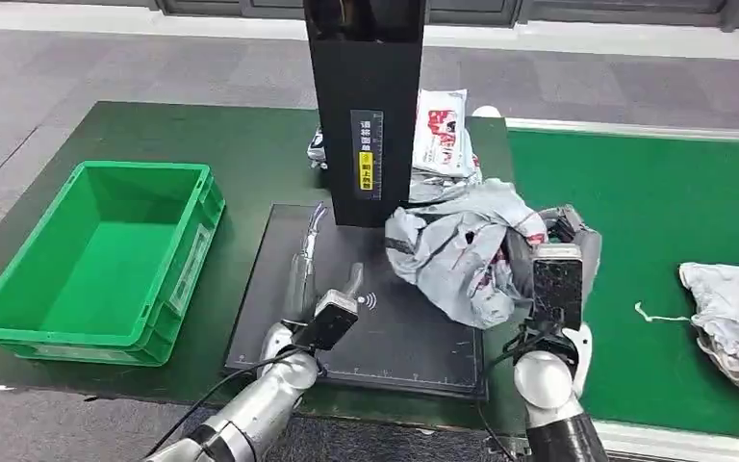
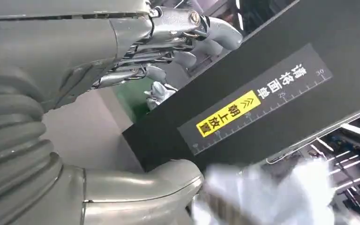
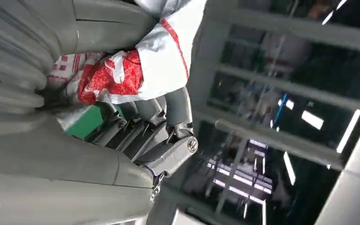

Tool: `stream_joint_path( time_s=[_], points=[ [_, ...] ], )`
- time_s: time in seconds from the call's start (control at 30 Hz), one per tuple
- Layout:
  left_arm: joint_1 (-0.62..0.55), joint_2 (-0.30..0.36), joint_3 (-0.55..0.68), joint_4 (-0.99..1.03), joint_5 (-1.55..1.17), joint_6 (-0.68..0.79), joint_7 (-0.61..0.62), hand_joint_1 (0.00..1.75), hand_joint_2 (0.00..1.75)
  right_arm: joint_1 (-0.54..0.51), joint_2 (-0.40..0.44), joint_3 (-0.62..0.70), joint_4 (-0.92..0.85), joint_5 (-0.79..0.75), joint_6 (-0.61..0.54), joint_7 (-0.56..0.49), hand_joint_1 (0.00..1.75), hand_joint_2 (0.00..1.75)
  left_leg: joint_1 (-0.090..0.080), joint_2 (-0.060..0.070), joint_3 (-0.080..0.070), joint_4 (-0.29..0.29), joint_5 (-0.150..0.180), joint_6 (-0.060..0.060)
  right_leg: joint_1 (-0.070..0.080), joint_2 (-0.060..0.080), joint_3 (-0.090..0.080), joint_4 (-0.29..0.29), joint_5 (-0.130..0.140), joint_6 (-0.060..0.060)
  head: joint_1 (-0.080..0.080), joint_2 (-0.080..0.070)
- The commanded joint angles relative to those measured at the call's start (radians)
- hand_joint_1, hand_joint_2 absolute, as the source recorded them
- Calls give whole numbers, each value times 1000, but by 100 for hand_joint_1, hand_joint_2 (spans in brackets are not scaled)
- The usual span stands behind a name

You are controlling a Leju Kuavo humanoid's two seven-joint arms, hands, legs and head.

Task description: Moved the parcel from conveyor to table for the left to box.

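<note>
My right hand [image 1: 560, 252] is gripping crumpled grey parcel [image 1: 462, 248], fingers wrapped in its folds, bulk lying over black scan pad [image 1: 279, 318]. My left hand [image 1: 313, 279] is held up edge-on, fingers spread, just beside parcel, green crate [image 1: 19, 318] farther left.

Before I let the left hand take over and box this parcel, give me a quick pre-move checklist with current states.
1. Crumpled grey plastic parcel off the conveyor and over the black scanner pad: ok, though part of it overhangs the pad's edge.
2. Right hand holds the parcel: ok, fingers wrapped on it in the right wrist view.
3. Left hand free: ok, fingers apart, nothing in it.
4. Green plastic crate ready to receive: ok, upright and empty.
5. Path from the left hand to the parcel: ok, though black upright scanner post stands close by.
6. Parcel fully resting on the pad: not ok, part of it is past the edge.
</note>
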Motion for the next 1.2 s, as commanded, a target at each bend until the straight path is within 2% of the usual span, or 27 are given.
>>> stream_joint_path(
  time_s=[0.03,0.07,0.13,0.2,0.3,0.47,0.5,0.53,0.67,0.77,1.2],
  points=[
    [-93,-10,29,88,24,-34,-6,0,175,-281,13,211,311,-113,144,9,175,175,1,7,0,1,-1,0,0,9,-2,0,2,0,0,0],
    [-111,-17,27,105,32,-33,-6,0,175,-351,49,230,404,-162,165,-11,175,175,1,7,1,0,-1,0,1,10,-1,-1,3,0,0,0],
    [-130,-22,25,120,39,-36,-2,0,175,-418,90,260,498,-217,217,2,175,175,1,10,0,1,0,0,0,12,-4,0,4,0,0,0],
    [-142,-26,18,122,37,-44,2,0,175,-446,121,307,585,-286,350,23,175,175,0,8,-1,0,0,0,0,11,-4,1,3,0,0,0],
    [-144,-26,5,107,23,-51,22,0,175,-418,120,420,662,-280,468,42,175,175,1,6,0,-1,2,-2,1,9,-2,-2,4,-1,0,0],
    [-127,-20,1,91,20,-53,23,0,175,-379,95,452,664,-275,473,20,175,175,2,1,4,-4,2,-2,3,4,2,-5,2,-1,0,0],
    [-116,-16,-2,84,19,-53,21,0,175,-348,78,469,651,-257,491,38,37,175,2,0,0,-1,2,-2,3,3,0,-2,2,-1,0,0],
    [-107,-13,-4,79,19,-52,19,0,175,-316,66,467,631,-245,479,39,0,175,1,0,2,-2,1,-2,2,3,1,-3,1,0,0,0],
    [-97,-14,-5,66,11,-60,31,0,175,-222,51,392,548,-178,381,91,0,175,2,-1,3,-5,2,-1,3,2,3,-6,2,0,0,0],
    [-105,-24,-9,58,-4,-67,49,0,175,-190,39,346,459,-137,344,116,0,175,2,-4,-3,-1,2,-2,1,-2,-3,-2,1,0,0,0],
    [-105,-24,-10,57,-5,-67,50,0,175,-190,38,345,454,-135,346,119,0,175,1,-2,-2,-1,2,-2,1,0,-3,-2,1,-1,0,0]
  ],
)
